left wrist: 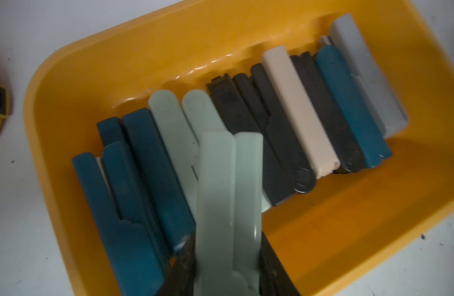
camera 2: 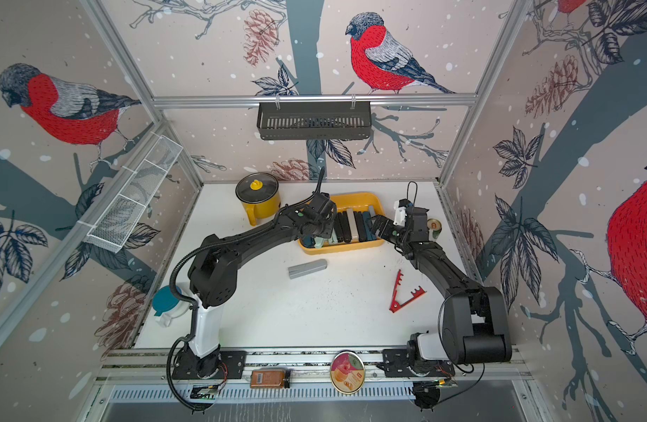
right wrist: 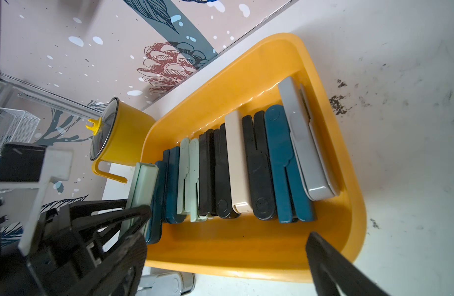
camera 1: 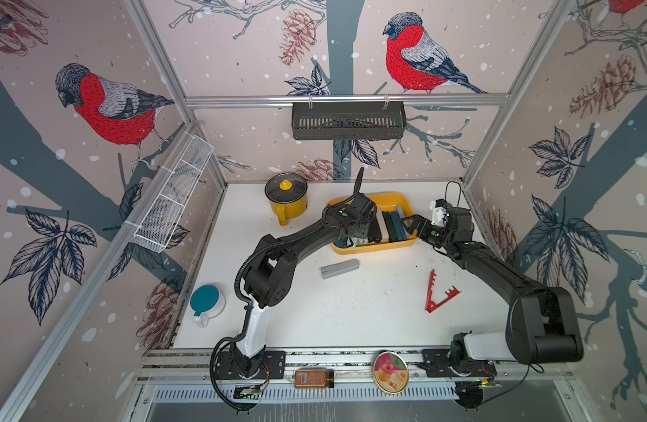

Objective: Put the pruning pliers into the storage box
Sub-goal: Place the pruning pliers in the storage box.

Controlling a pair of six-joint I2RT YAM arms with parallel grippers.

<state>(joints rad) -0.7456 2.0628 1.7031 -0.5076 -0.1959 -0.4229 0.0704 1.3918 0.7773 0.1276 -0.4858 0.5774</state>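
Currently the left gripper [left wrist: 227, 258] is clamped on a pair of mint pliers [left wrist: 228, 184], one finger on each long side, and holds it over the end of the storage box [left wrist: 323, 225] nearest the yellow pot [camera 1: 286, 204]; whether this pair touches the tools beneath cannot be told; inside the box a row of pliers [right wrist: 237, 164] lies side by side in teal, mint, black, beige and grey; the right gripper [camera 1: 409, 224] stands with jaws wide and empty at the opposite end of the box, by its rim; on the white table [camera 1: 369, 318], one pair of grey pliers [camera 1: 339, 268] lies near the box's front edge, and the red toothed pliers [camera 1: 439, 292] lie farther off, beside the right arm
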